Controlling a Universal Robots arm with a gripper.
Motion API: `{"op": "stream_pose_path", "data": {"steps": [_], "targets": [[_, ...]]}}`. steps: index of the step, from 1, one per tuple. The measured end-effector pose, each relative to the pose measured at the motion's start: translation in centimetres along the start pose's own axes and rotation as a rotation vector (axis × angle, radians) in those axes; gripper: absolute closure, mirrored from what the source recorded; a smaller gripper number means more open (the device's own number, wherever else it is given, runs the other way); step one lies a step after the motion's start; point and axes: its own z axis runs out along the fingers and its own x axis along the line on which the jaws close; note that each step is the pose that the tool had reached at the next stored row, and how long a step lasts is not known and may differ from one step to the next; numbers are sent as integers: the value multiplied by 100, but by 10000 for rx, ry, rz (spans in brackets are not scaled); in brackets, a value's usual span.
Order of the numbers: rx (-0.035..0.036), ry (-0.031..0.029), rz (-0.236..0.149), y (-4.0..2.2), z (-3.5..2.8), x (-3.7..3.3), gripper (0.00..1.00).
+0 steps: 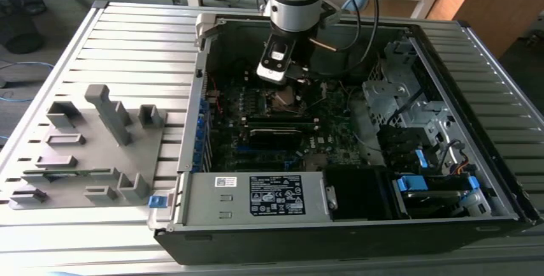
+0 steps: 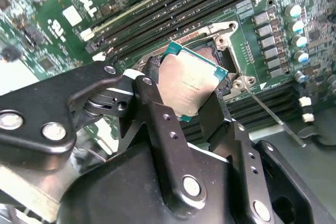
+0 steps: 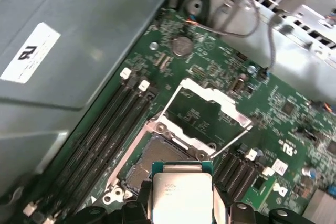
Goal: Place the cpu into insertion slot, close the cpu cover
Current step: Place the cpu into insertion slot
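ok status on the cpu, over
Pincer shut on the cpu, held over the insertion slot, not seated. cpu cover stands open. Nothing blocking the slot.

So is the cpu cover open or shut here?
Open: in the first wrist view the cpu cover stands raised off the bare insertion slot; the cpu is not yet seated.

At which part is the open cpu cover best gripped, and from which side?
Probably at the free rim of the cpu cover, opposite its hinge beside the insertion slot. It is a thin hollow frame swung open, so only the rim can be pinched; come from the side away from the slot. The gripper is shut on the cpu.
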Motion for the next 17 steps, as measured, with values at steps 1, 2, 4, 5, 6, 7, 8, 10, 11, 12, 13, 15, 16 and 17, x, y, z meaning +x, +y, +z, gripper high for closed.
{"op": "stream_pose_path", "data": {"steps": [1,2,4,5,6,7,8,10,11,12,13,15,16,17], "targets": [[9,-17,169,0,0,0,46],[18,-37,350,0,0,0,46],[31,-60,575,0,-1,-1,46],[31,-61,580,-1,-1,0,46],[31,-61,583,0,0,0,46],[31,-62,586,0,0,0,46],[31,-62,586,0,0,0,46],[32,-62,586,0,-1,0,46],[31,-62,586,0,-1,0,46],[31,-62,587,0,0,0,46],[32,-62,586,0,-1,0,46],[31,-62,587,0,0,0,46],[31,-62,587,0,0,0,46],[31,-62,587,0,0,0,46]]}}
